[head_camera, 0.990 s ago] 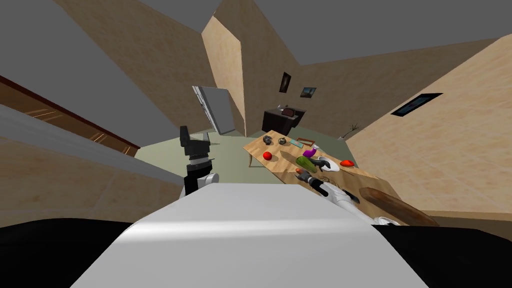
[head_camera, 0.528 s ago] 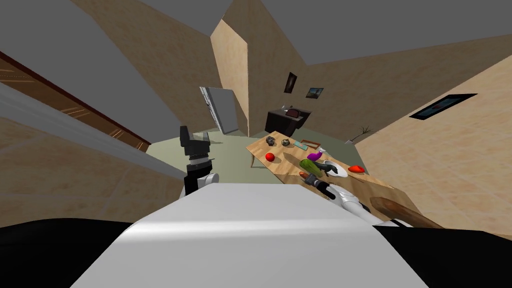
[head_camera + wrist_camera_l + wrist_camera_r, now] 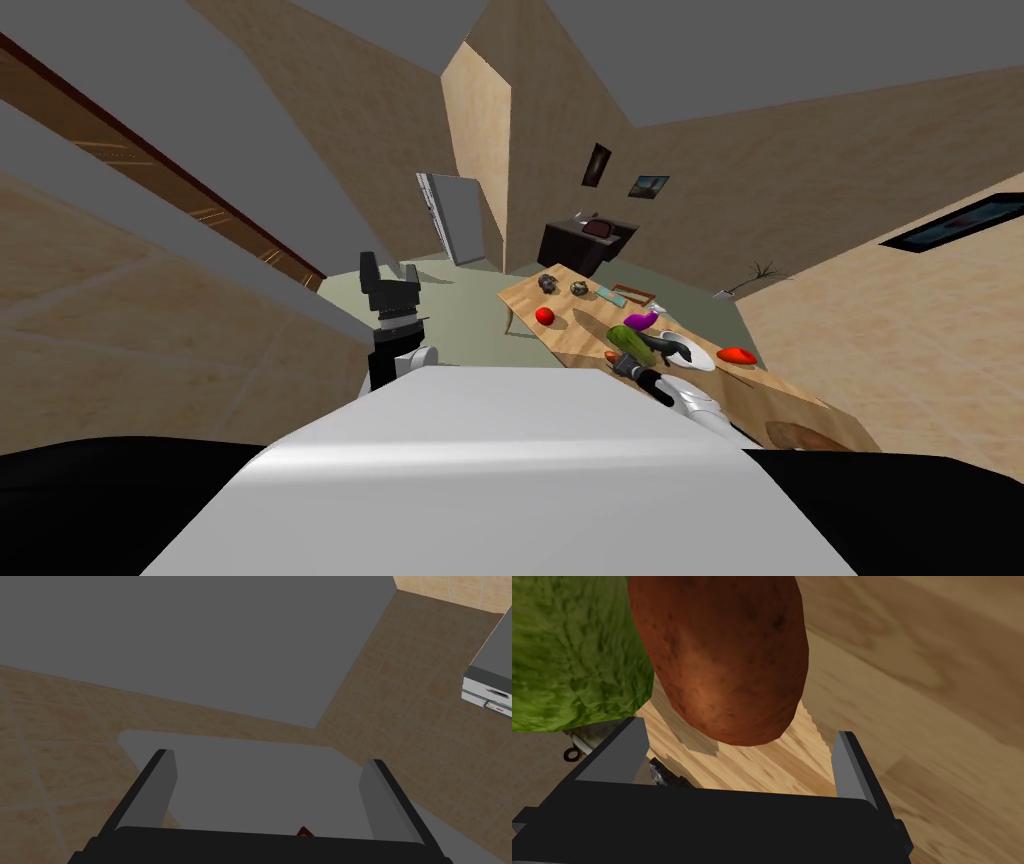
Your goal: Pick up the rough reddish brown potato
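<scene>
The reddish brown potato (image 3: pixel 722 656) lies on the wooden table (image 3: pixel 922 701), touching a leafy green vegetable (image 3: pixel 567 651). My right gripper (image 3: pixel 739 728) is open, and the potato's near end just reaches between its fingertips without touching either finger. In the head view the potato (image 3: pixel 610 356) sits near the table's near edge, right at the right gripper (image 3: pixel 619 364). My left gripper (image 3: pixel 385 275) is raised to the left of the table, and its fingers (image 3: pixel 162 778) stand open around nothing.
On the table (image 3: pixel 580 335) are a red ball (image 3: pixel 545 316), a purple item (image 3: pixel 640 320), a white dish (image 3: pixel 693 353), a red item (image 3: pixel 737 355), two dark lumps (image 3: pixel 547 283) and a brown loaf (image 3: pixel 800 437). A dark cabinet (image 3: pixel 585 243) stands beyond.
The whole head view has shifted, so I have moved or turned; the table now sits further right in it. My right gripper stays at the potato, and the left arm keeps its pose.
</scene>
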Controlling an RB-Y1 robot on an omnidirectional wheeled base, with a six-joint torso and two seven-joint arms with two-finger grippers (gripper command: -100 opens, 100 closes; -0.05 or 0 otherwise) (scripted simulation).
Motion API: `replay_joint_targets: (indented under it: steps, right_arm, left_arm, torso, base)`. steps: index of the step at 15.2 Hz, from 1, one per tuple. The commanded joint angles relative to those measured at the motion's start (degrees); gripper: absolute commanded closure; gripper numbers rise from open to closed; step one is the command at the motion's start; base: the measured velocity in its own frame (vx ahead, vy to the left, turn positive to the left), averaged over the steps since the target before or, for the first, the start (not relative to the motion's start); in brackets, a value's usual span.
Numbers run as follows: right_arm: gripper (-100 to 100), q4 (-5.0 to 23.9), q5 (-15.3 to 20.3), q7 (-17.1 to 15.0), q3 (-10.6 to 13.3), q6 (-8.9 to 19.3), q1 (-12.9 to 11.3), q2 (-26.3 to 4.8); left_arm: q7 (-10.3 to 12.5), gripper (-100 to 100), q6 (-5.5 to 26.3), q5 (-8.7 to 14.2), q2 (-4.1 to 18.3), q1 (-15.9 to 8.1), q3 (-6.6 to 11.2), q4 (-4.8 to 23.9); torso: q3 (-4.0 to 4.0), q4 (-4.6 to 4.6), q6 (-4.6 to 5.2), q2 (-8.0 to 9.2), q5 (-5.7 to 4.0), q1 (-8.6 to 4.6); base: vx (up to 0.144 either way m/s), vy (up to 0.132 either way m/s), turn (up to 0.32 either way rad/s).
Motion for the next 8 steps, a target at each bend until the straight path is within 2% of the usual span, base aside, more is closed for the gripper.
replay_joint_targets:
  steps: [1,3,4,5,6,8]
  right_arm:
    - [-100,-2.31,2.86,-2.86,-2.40,1.19,2.37,1.18]
    - [-100,-2.31,4.06,-3.39,-2.40,1.19,2.37,1.18]
    - [-100,-3.87,6.18,-5.52,-4.59,1.94,4.19,2.31]
    - [-100,-3.87,7.23,-5.86,-4.59,1.94,4.19,2.31]
    - [-100,-5.43,8.56,-7.49,-6.78,2.69,6.01,3.44]
    - [-100,-5.43,10.40,-8.33,-6.78,2.69,6.01,3.44]
  left_arm:
    - [0.00,0,0.00,0.00,0.00,0.00,0.00,0.00]
    - [0.00,0,0.00,0.00,0.00,0.00,0.00,0.00]
    - [0.00,0,0.00,0.00,0.00,0.00,0.00,0.00]
    - [0.00,0,0.00,0.00,0.00,-0.01,0.00,0.00]
    - [0.00,0,0.00,0.00,0.00,-0.01,0.00,0.00]
    - [0.00,0,0.00,0.00,0.00,-0.01,0.00,0.00]
  torso:
    - [0.00,0.00,0.00,0.00,0.00,0.00]
    - [0.00,0.00,-0.02,0.00,0.00,0.02]
    - [0.00,0.00,-0.01,-0.01,0.01,0.04]
    - [0.00,0.00,-0.03,0.00,0.01,0.05]
    - [0.01,0.00,-0.03,0.01,0.01,0.04]
    - [0.02,0.01,-0.03,0.04,0.00,0.00]
  base:
    - [-0.023,-0.036,0.138]
    - [-0.022,-0.033,0.113]
    - [-0.025,-0.029,0.167]
    - [-0.030,-0.034,0.185]
    - [-0.038,-0.042,0.243]
    - [-0.033,-0.040,0.124]
